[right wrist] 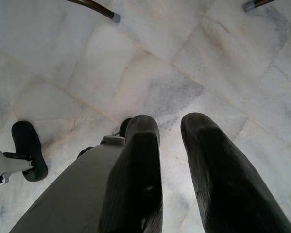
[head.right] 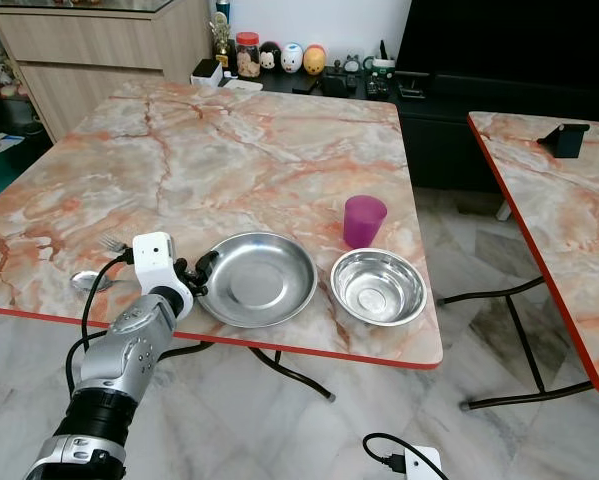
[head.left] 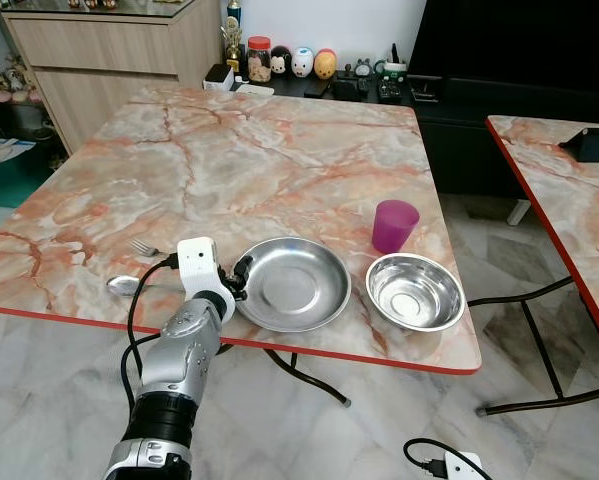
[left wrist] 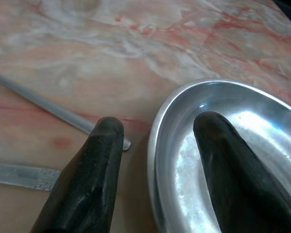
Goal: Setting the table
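Round shallow steel plate [head.left: 293, 284] at marble table's [head.left: 229, 150] near edge; rim runs between spread fingers [left wrist: 94, 165] of left gripper [head.left: 241, 275], one inside, one outside, not pinching yet. Flat steel cutlery handles [left wrist: 33, 99] just beyond outer finger. Right gripper [right wrist: 179, 160] hangs idle over floor, fingers parted.

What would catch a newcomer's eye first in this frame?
The left end effector sits at the near edge of the marble table, its open fingers straddling the rim of the steel plate. A fork and spoon lie just left of it; a steel bowl and purple cup stand to the plate's right.
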You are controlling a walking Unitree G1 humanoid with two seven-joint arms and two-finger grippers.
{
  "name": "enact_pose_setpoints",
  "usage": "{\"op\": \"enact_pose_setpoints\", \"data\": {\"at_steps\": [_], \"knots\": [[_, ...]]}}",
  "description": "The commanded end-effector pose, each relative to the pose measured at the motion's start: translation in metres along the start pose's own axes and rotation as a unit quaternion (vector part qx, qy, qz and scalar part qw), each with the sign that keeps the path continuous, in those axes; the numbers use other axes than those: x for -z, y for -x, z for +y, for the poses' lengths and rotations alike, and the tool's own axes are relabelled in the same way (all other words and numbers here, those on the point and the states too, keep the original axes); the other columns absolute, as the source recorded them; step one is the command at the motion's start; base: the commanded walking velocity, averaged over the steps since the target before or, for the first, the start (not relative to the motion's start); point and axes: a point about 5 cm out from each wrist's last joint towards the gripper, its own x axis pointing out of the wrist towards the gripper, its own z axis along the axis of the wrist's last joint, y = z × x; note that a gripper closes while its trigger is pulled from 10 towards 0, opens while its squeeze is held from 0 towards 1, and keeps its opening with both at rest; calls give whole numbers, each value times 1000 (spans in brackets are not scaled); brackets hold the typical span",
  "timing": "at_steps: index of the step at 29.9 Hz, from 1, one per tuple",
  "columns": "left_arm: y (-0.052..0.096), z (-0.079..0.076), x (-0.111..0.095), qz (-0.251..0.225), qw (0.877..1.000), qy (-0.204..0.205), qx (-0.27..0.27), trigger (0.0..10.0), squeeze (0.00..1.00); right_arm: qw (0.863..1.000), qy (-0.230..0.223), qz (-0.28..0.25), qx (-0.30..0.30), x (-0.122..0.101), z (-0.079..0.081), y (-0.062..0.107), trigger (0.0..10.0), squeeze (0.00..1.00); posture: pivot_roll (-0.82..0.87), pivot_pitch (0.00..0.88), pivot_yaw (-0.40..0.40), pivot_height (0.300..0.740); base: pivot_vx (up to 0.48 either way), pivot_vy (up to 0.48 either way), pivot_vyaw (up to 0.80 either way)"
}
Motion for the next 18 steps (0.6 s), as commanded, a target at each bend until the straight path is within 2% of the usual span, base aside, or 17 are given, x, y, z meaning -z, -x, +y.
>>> {"op": "enact_pose_setpoints", "data": {"at_steps": [1,13,18], "knots": [[-2,1,-2,-2,1000,-12,-7,10000,0,1000,2,2,1,1,-2,0,10000,0,130,0,-39,727,0,0,0],[-3,2,0,2,1000,-26,-14,10000,0,1000,5,3,-1,1,-2,0,10000,0,130,0,-41,727,0,0,0],[-4,0,5,22,999,-38,-2,10000,0,1000,4,3,-2,1,-2,0,10000,0,127,0,-38,727,0,0,0]]}}
